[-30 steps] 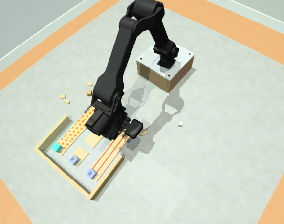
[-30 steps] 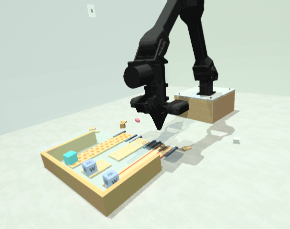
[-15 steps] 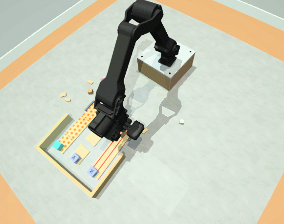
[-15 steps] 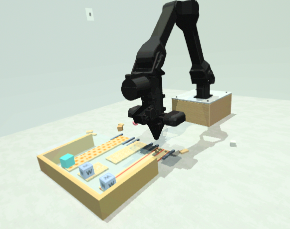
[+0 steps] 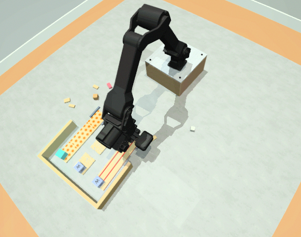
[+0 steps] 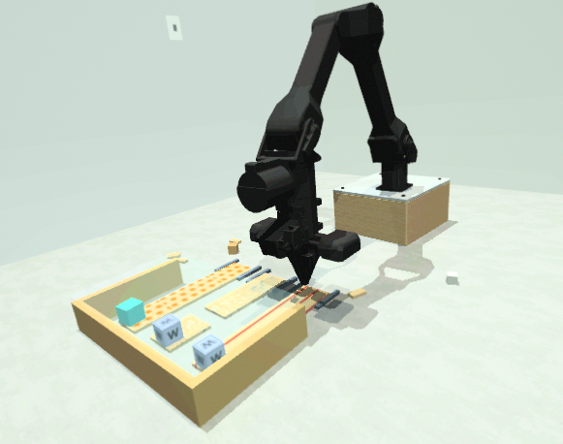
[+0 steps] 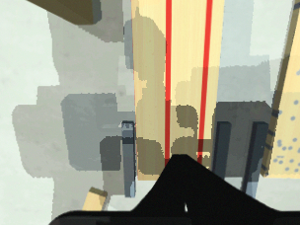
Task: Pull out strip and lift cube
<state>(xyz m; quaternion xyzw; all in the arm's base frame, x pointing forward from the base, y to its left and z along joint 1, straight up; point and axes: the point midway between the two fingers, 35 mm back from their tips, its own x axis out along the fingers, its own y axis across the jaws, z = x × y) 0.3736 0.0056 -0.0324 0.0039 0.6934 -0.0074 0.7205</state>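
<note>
A three-walled wooden tray point(image 5: 112, 192) point(image 6: 145, 373) holds three strips. The red-lined strip point(image 5: 114, 165) point(image 6: 264, 320) point(image 7: 187, 59) is in one piece and carries a cube marked W point(image 5: 98, 181) point(image 6: 209, 353) at its far end. The middle strip is in two pieces point(image 5: 97, 147) point(image 6: 237, 301); its inner piece carries another W cube point(image 5: 79, 167) point(image 6: 167, 331). An orange dotted strip point(image 5: 83, 134) point(image 6: 194, 293) carries a teal cube point(image 5: 61, 154) point(image 6: 130, 310). My gripper point(image 6: 304, 282) point(image 7: 179, 161) is shut, with its tip down on the near end of the red-lined strip, outside the tray's open side.
Grey bars point(image 5: 94, 112) point(image 6: 327, 300) point(image 7: 221, 148) flank the strip ends. A tan chip point(image 6: 358, 293) point(image 7: 94, 199) lies beside them. Small tan blocks point(image 5: 95, 96), a pink one point(image 5: 109, 85) and a white cube point(image 5: 192, 128) point(image 6: 452, 277) lie about. The arm's base block point(image 5: 178, 77) point(image 6: 388, 218) stands behind.
</note>
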